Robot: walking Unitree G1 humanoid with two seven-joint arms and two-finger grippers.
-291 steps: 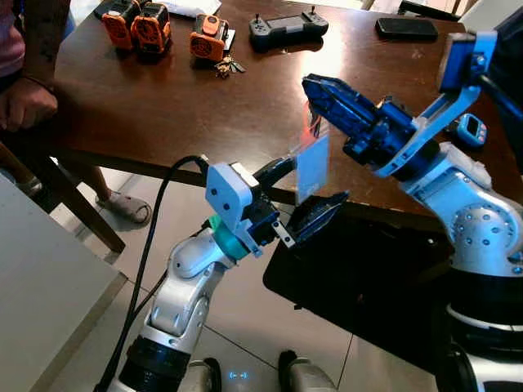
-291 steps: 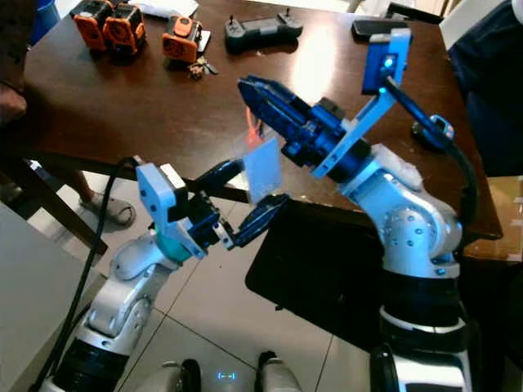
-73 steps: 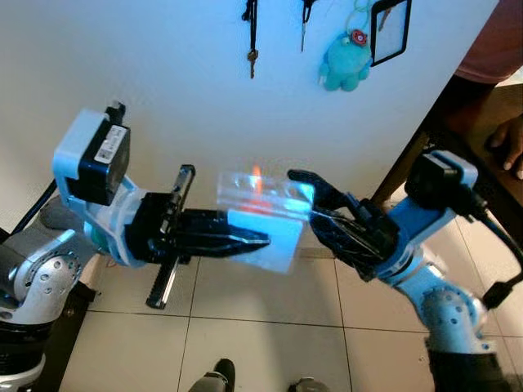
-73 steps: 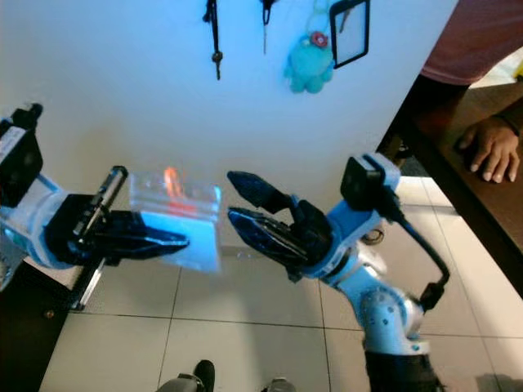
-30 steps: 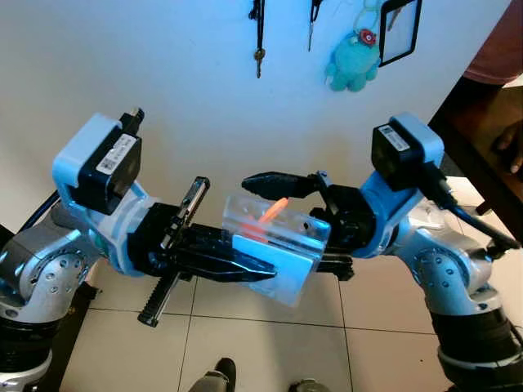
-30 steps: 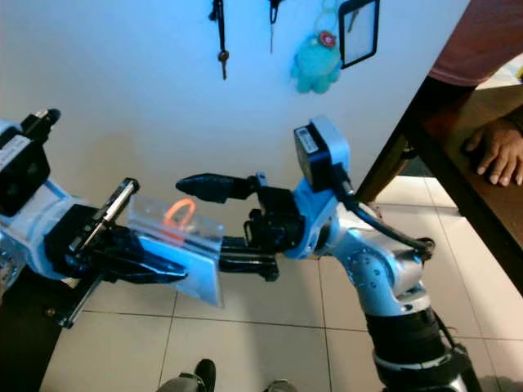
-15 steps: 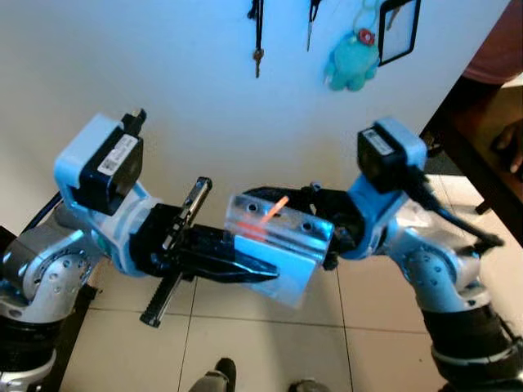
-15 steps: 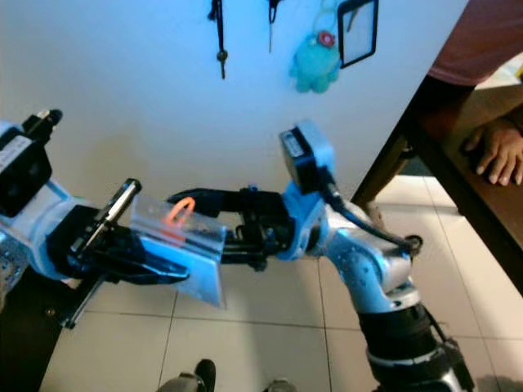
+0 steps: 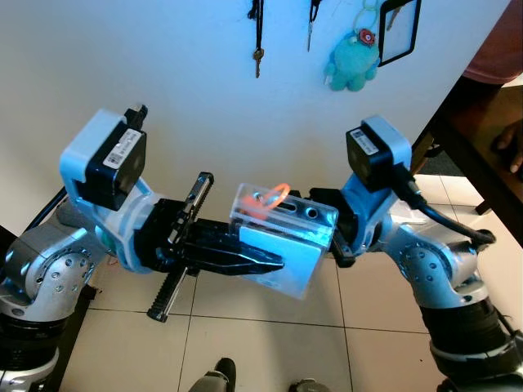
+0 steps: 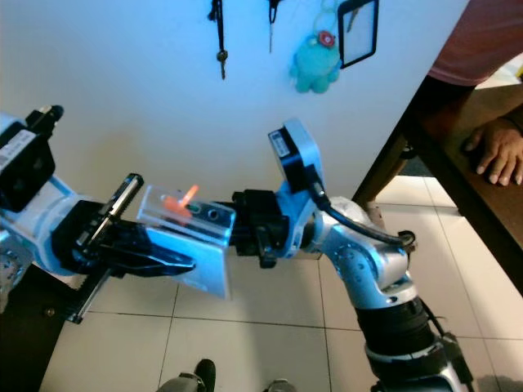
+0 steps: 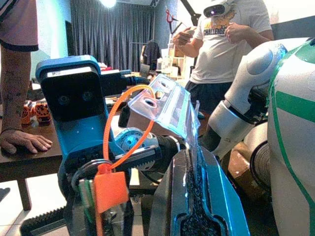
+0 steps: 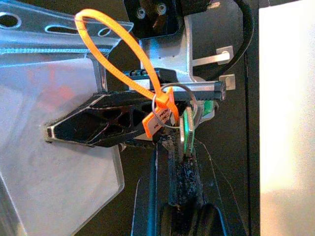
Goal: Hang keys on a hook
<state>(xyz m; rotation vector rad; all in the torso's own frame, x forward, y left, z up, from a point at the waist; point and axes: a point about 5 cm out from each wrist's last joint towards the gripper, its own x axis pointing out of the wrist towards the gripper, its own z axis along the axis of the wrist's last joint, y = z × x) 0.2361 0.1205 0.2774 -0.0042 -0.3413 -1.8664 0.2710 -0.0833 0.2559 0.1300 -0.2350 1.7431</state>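
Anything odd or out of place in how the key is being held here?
Yes: the key with its orange zip-tie is gripped in the right hand, with a clear plastic sleeve clamped in the left hand, well below the wall hooks.

Against the white wall (image 9: 122, 57) hang a turquoise plush toy (image 9: 351, 59) and a black-framed card holder (image 9: 400, 31), with pale floor tiles (image 9: 270, 351) below and a person's hand (image 10: 493, 153) resting on the dark wooden table (image 10: 458, 175) at its edge.
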